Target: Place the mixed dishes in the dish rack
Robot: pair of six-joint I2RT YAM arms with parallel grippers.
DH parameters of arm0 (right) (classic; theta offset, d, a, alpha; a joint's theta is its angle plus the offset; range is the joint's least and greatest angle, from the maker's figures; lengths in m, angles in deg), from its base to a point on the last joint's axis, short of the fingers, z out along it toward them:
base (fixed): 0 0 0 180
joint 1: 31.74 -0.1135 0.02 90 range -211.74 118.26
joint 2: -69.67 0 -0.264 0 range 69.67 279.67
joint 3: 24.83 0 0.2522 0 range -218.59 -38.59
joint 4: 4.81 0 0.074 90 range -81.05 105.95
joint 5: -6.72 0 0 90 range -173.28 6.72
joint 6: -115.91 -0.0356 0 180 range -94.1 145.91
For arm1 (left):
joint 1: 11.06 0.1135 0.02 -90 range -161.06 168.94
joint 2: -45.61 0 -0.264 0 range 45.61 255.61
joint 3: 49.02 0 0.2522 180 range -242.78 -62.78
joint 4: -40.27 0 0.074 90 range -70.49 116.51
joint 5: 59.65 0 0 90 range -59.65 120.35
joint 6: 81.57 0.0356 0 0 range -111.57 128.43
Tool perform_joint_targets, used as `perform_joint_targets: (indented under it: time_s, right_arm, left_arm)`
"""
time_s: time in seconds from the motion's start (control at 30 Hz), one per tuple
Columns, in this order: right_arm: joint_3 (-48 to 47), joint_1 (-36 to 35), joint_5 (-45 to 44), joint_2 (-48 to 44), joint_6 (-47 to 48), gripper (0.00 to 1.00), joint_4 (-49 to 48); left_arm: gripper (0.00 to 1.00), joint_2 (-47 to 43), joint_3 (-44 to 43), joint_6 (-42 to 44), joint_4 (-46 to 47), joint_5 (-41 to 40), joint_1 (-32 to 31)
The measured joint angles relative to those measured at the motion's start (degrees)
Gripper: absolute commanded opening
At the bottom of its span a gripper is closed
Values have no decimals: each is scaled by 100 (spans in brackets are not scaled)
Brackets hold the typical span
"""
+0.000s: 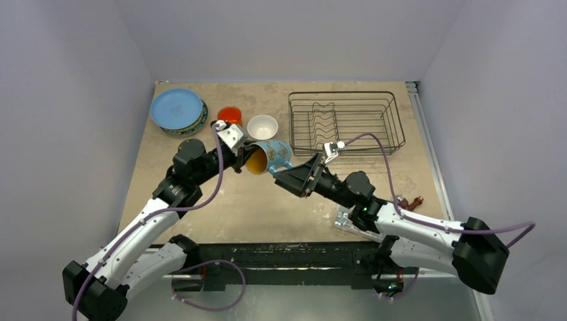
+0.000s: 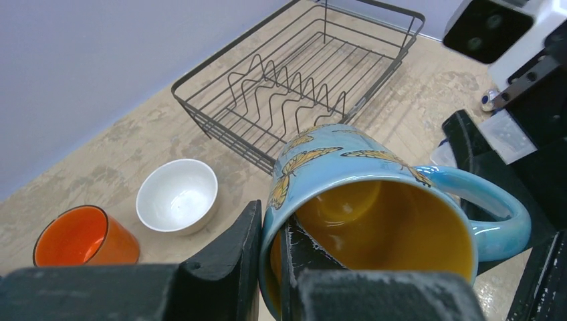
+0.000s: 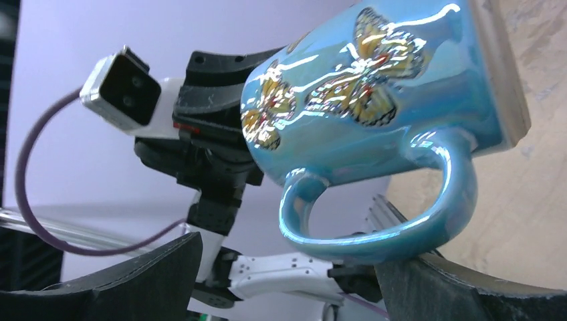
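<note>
left gripper (image 2: pixel 271 267) pinches the tilted mug's (image 2: pixel 348 167) rim, one finger (image 2: pixel 302 257) inside it; right gripper (image 3: pixel 287 257) gapes wide by the handle (image 3: pixel 401 227). bowl (image 1: pixel 262 126) and cup (image 1: pixel 229 115) stand beside the rack (image 1: pixel 394 120).

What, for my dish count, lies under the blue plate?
Under the blue plate, a second plate shows only its green-patterned rim along the near-right edge. The blue plate covers the rest, so whether more plates lie in the stack cannot be told.

Butterfly-patterned light-blue mug (image 1: pixel 271 155) sideways, near dish rack (image 1: pixel 364 127)
</note>
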State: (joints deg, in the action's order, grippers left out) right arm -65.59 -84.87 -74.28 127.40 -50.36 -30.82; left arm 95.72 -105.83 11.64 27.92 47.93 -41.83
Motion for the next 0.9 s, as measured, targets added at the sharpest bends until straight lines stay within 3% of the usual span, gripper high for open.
perform_joint_targets:
  time_s: [0.07,0.2,0.47,0.57,0.73,0.83,0.87,0.9]
  right_arm:
    - [81,120,133,350,-321,96,-634]
    - [240,293,315,931,-879,77,-1698]
    - [601,575,608,1698,-1762,65,-3432]
    - [688,614,732,1958,-2031,47,-3930]
    - [671,632,909,2465,-2618,45,-4487]
    - [616,645,1021,2828,-2970,27,-4819]
    - [588,660,1064,2957,-3123,18,-4927]
    - [542,667,1119,3073,-3311,2,-4942]
  left_arm:
    - [0,-35,24,4,94,-44,0]
    - [0,-107,85,0,214,-48,-35]
    - [0,-111,118,-90,448,374,-129]
    - [0,-107,129,-118,503,494,-129]
    - [0,-101,144,-157,621,605,-127]
    - [0,-44,144,-122,610,608,-116]
    - [0,-28,144,-83,601,592,-105]
    - [0,-22,146,-24,566,568,-83]
